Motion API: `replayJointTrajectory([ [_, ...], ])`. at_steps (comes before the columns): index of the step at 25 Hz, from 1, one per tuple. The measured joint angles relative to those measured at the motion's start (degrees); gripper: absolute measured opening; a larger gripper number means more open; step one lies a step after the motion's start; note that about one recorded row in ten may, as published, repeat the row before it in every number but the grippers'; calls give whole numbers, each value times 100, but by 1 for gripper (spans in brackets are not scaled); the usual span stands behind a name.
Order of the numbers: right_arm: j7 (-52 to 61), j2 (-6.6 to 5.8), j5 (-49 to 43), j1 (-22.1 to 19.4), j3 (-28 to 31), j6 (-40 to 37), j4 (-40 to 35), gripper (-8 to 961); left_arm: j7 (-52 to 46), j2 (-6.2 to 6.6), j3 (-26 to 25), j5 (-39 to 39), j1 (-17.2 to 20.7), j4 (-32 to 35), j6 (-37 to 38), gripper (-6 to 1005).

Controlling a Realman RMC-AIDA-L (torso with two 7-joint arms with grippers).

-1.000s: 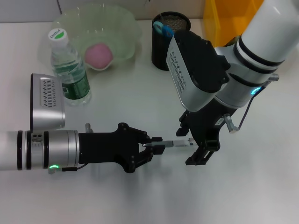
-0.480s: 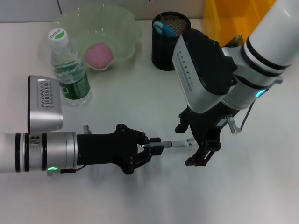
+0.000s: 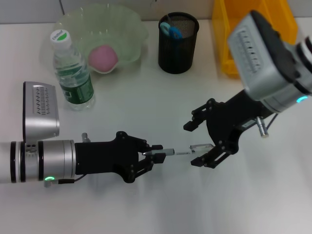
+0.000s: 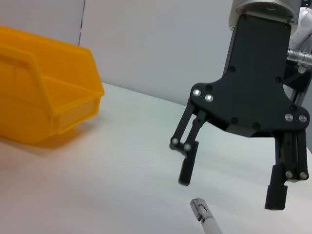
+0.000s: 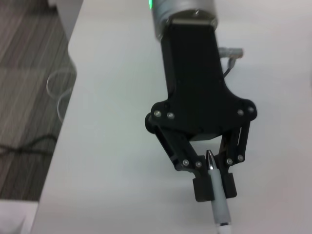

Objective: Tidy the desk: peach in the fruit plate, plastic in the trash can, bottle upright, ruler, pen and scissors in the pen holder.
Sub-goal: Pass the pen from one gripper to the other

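— Lower centre of the head view? Left pincer [image 3: 157, 155] reaching in from the lower left, closing tight on the pen [image 3: 176, 152], gripping it near its tip and holding it level just above the white tabletop [image 3: 146, 204].

— And the other arm? Right pincer [image 3: 201, 141] hanging at centre right, fingers spreading wide, gripping nothing, one finger above and one below the free end of the pen; contact impossible to judge there. Left wrist view showing those black fingers [image 4: 188, 163] standing well apart over the pen's end.

— Right wrist view? Looking straight at the left pincer, both pads pressing on the pen barrel [image 5: 217, 195].

— Rest of the scene? Peach [image 3: 103, 57] lying in the pale green fruit plate [image 3: 129, 29] at upper left. Bottle [image 3: 73, 73] standing upright just beside the plate, green label facing the camera. Black mesh pen holder [image 3: 178, 44] sitting at top centre, blue handles [image 3: 171, 31] poking out of it. Yellow trash can [image 3: 229, 44] occupying the upper right, partly hidden behind the right arm.
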Motion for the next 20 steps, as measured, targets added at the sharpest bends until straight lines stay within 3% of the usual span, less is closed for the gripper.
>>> replayJointTrajectory([
  [5,-617,-18,486,-299,660,-166,255,814,-54,8,-1,0,18,17,21,137],
  [9,-1482,-36,846,-399,1665,-365,999,814,-111,25,-48,0,119,169,78,138],
  [13,-2764,-83,895,-400,2937,-446,2273,814,-327,49,-187,1,274,393,305,138],
  [20,-3450,-165,898,-541,3557,-444,2970,814,-418,128,-346,6,348,401,557,138],
])
